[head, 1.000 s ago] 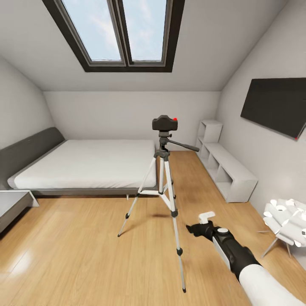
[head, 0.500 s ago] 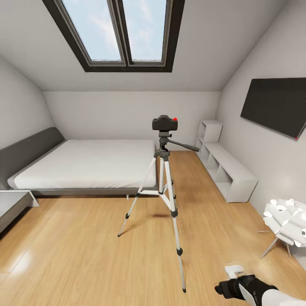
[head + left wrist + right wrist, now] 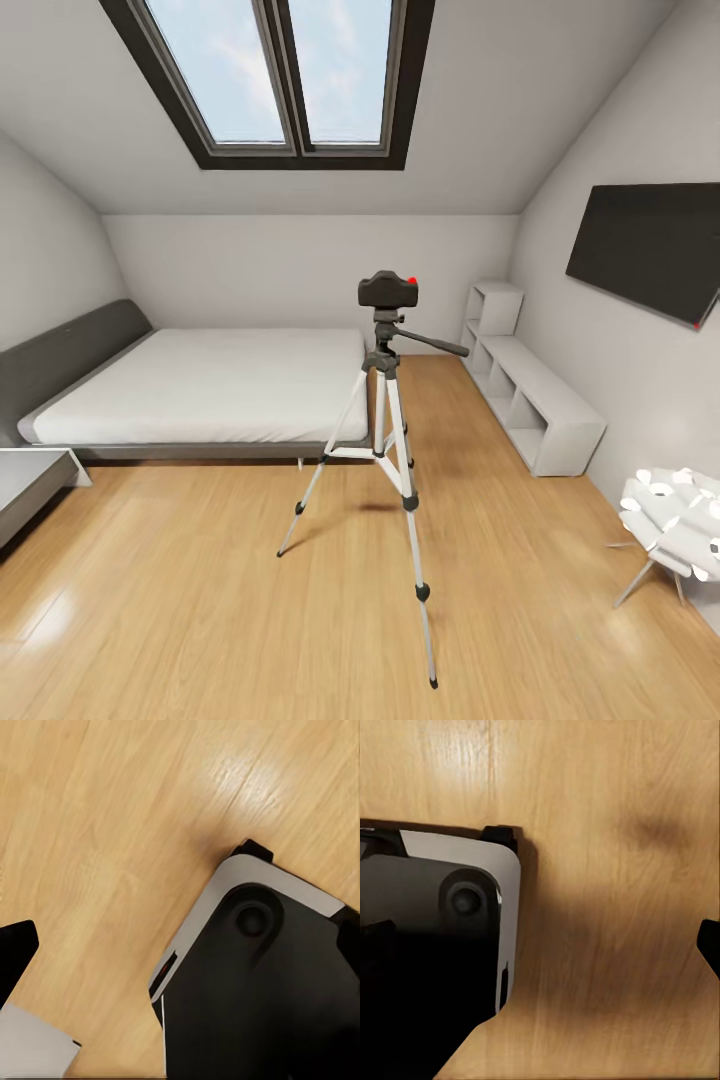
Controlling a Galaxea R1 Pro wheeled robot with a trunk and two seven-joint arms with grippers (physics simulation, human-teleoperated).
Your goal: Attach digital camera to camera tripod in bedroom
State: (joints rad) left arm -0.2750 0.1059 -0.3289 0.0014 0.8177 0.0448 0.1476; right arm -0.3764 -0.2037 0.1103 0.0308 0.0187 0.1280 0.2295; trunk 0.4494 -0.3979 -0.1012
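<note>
Black boxy digital camera w/ red button sat atop silver-legged camera tripod on light wood floor, beside grey bed. Jaws' state: can't tell.

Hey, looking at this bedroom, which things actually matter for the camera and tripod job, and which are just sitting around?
Job:
digital camera, sitting on top of the tripod head
camera tripod, standing on the wood floor

Just there:
bed
low white shelf unit
wall screen
white chair
skylight

Camera sits atop tripod, upright on wood floor beside bed.
</note>
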